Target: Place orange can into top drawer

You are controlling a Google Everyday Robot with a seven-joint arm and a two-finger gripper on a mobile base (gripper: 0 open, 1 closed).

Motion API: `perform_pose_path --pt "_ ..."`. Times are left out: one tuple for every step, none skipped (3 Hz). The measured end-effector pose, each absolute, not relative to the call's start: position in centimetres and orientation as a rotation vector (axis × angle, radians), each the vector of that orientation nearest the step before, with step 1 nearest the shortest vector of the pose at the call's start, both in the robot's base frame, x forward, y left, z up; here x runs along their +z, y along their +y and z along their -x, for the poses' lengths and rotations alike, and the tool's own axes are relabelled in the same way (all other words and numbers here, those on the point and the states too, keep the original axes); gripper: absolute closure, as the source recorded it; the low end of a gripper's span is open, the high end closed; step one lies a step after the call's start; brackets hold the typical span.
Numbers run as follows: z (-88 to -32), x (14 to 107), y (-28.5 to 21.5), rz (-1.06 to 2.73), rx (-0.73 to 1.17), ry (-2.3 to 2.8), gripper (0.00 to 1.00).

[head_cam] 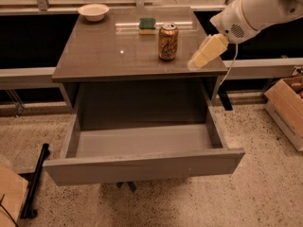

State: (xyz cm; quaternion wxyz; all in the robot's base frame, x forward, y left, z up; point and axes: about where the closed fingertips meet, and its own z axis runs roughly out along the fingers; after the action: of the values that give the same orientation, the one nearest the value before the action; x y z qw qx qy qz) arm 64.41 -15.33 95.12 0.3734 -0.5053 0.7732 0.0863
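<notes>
The orange can (168, 41) stands upright on the grey table (104, 56), right of its middle. The top drawer (142, 162) is pulled fully open below the table top, and its light grey inside is bare. My gripper (199, 60) hangs from the white arm at the upper right. It is over the table's right front corner, a short way to the right of the can and apart from it. It holds nothing.
A white bowl (93, 11) sits at the table's back left. A green-and-yellow sponge (147, 24) lies behind the can. A cardboard box (288, 108) stands on the floor at the right. A black stand (35, 181) lies on the floor at the left.
</notes>
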Motion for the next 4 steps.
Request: perform_pose_path --pt "-64.9 93.6 -14.8 1.197 0.275 2.009 0.0" --pt "-68.3 92.8 -12.8 1.075 0.313 1.965 0.0" --pt "-73.2 92.5 -11.2 0.98 0.312 1.888 0.0" --pt "-77.7 91.3 -10.1 0.916 0.345 1.838 0.0"
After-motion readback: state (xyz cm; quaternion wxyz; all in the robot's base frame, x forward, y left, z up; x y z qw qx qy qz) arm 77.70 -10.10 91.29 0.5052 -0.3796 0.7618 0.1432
